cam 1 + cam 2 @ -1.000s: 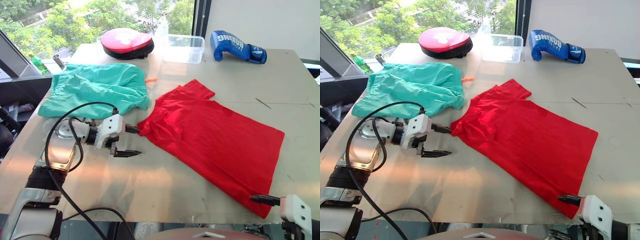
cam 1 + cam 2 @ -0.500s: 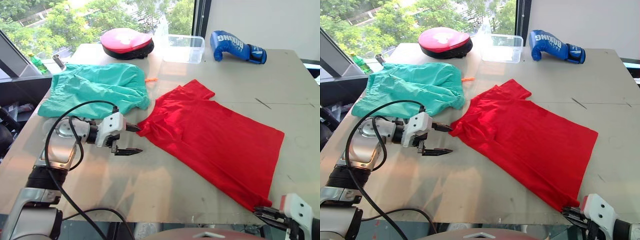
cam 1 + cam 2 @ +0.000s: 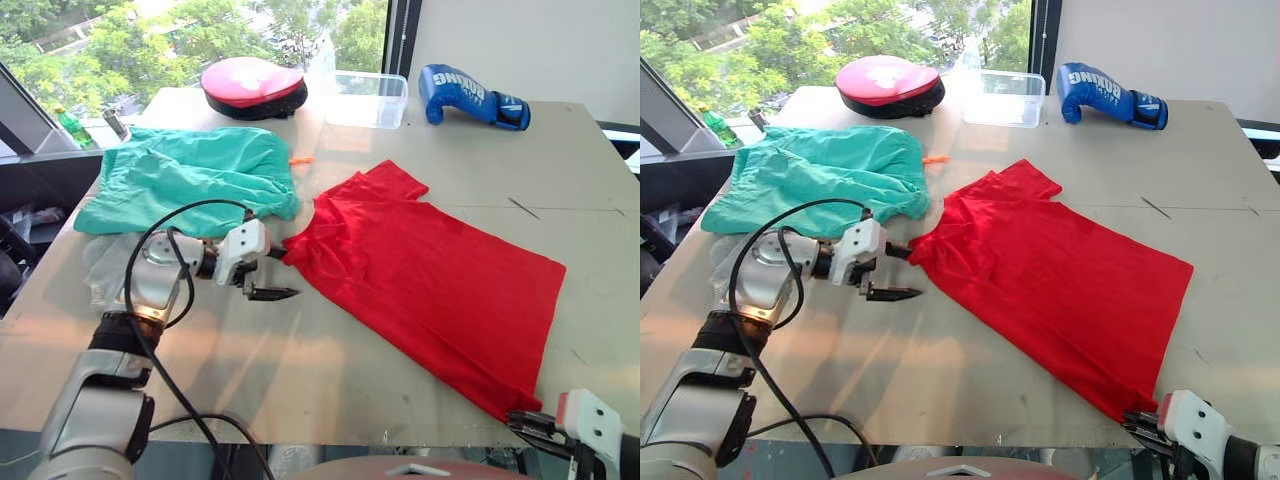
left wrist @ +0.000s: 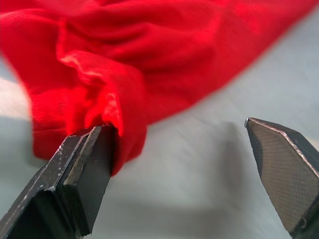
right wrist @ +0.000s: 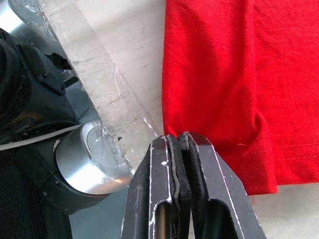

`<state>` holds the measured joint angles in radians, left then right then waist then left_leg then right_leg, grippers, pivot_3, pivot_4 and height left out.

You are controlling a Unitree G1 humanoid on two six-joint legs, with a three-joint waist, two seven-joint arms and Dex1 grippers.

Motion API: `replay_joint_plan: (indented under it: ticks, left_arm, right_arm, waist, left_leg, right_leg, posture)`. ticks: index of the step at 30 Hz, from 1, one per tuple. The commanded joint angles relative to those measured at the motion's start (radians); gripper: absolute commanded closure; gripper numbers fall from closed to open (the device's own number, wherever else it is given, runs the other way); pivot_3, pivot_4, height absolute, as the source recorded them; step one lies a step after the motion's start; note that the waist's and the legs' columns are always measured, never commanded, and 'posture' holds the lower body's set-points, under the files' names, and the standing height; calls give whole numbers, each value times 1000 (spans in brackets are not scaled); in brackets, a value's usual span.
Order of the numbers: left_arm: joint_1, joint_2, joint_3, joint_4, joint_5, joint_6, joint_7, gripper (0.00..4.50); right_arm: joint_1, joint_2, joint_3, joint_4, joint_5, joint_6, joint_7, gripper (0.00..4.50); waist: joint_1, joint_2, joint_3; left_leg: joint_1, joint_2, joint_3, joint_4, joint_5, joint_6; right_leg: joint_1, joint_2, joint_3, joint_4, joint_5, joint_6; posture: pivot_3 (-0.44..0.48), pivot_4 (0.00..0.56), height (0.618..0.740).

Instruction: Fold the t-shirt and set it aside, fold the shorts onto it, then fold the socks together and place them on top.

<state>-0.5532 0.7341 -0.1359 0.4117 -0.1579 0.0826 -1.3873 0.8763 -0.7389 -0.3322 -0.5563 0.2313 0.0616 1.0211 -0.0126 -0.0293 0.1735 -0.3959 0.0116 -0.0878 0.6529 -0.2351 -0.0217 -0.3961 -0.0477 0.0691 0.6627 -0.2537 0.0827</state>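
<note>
Left pincer [image 3: 272, 273], fingers apart, has closed in to touch the t-shirt [image 3: 430, 275]; right pincer [image 5: 182, 149] has just pressed together at its hem.

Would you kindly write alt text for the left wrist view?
The left gripper is open, one black finger touching a bunched edge of the red t-shirt, the other finger apart over the bare grey table.

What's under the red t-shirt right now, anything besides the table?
The t-shirt lies spread on the bare table, its near hem reaching the table's front edge. Whatever sits beneath the fabric is covered; no lump shows. The shorts lie apart, beside it.
</note>
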Motion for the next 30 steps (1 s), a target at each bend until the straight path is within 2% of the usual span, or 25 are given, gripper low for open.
replay_joint_plan:
  ticks: [1, 2, 5, 9, 10, 12, 15, 22, 30]
  left_arm:
    - [-30, 5, 12, 41, 2, -17, -4, 0]
    - [-39, 4, 8, 61, 9, -27, -5, 0]
    - [-68, -11, 12, 102, 4, -13, -2, 733]
    - [-92, -15, 15, 136, 6, -13, -6, 2483]
    - [-96, -15, 15, 146, 7, -15, -9, 2682]
    - [-105, -15, 15, 163, 12, -22, -9, 3559]
    - [-112, -13, 10, 187, 25, -42, -9, 4460]
    - [-87, 35, 22, 168, 13, -34, -57, 4460]
    - [45, 137, 57, -26, -81, 161, -153, 4460]
  right_arm:
    - [3, -4, 1, 38, -34, 4, -16, 4474]
    - [0, -4, 3, 41, -35, 2, -17, 4474]
    - [-13, -4, 9, 51, -39, -4, -22, 4500]
    - [-25, -7, 17, 58, -41, -6, -24, 4500]
    - [-30, -8, 20, 57, -41, -5, -25, 4500]
    - [-40, -10, 24, 57, -42, 0, -27, 4500]
    - [-55, -14, 32, 61, -43, 4, -29, 4500]
    - [-93, -45, 3, 94, -30, 5, -9, 4500]
    - [-200, -160, -71, 255, -30, -33, 52, 4500]
  waist:
    - [-2, 0, 0]
    - [-2, 0, 0]
    - [-1, -1, 0]
    - [-2, -3, -2]
    - [-3, -4, -2]
    - [-4, -4, -3]
    - [-4, -4, -3]
    - [-6, -5, -3]
    - [0, -5, -3]
  left_leg:
    - [0, 0, 0, 0, 0, 0]
    - [0, 0, 0, 0, 0, 0]
    - [0, 0, 0, 0, 0, 0]
    - [0, 0, 0, 0, 0, 0]
    - [0, 0, 0, 0, 0, 0]
    - [1, 0, 0, 0, 0, 0]
    - [1, 0, 0, 0, 0, 0]
    - [1, 0, 0, 0, 0, 0]
    - [0, 0, 0, 0, 0, 0]
  right_leg:
    - [0, 0, 0, 0, 0, 0]
    - [0, 0, 0, 0, 0, 0]
    - [0, 0, 0, 0, 0, 1]
    - [0, 0, 0, 0, 1, 2]
    - [0, 0, 0, 0, 1, 2]
    - [0, 0, 0, 0, 1, 2]
    - [0, 0, 0, 0, 2, 3]
    - [0, 0, 0, 0, 2, 1]
    - [1, 0, 0, 0, 2, 1]
  posture:
    - [0, 150, 731]
    - [0, 150, 731]
    - [0, 150, 731]
    - [0, 150, 731]
    - [0, 150, 731]
    - [0, 150, 731]
    - [0, 150, 731]
    - [0, 150, 731]
    - [0, 150, 731]
